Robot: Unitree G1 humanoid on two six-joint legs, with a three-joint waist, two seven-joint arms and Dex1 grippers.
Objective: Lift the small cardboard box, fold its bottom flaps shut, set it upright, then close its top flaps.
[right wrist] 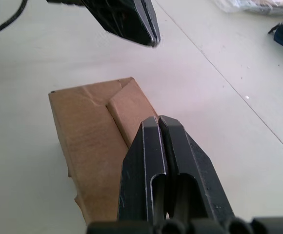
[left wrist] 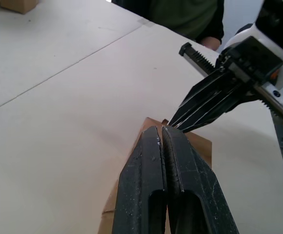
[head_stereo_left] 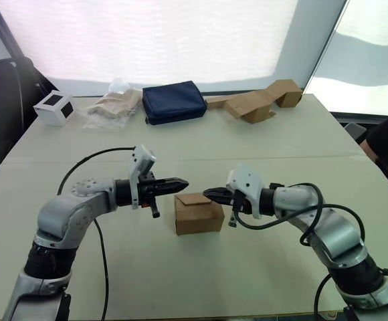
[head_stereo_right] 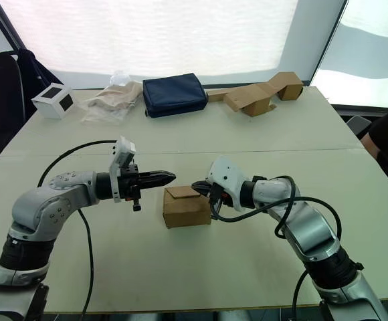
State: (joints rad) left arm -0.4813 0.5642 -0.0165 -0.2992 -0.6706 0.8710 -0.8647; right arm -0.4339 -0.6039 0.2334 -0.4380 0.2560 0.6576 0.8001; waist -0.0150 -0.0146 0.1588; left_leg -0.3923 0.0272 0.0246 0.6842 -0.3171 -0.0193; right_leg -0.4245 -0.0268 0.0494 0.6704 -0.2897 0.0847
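Both arms reach inward — left pincer (head_stereo_left: 180,183) and right pincer (head_stereo_left: 209,193) closed, tips nearly meeting

Bright backlit windows (head_stereo_left: 147,33); soft shadows, sharp focus.

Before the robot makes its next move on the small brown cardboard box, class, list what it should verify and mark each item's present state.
1. Small brown cardboard box upright on the white table: ok.
2. Top flaps folded down: ok, lying flat.
3. Left end effector shut, above the box's left edge: ok.
4. Right end effector shut, at the box's right top edge: ok.
5. Bottom flaps shut: cannot tell, hidden underneath.
6. End effectors apart: ok, tips close.
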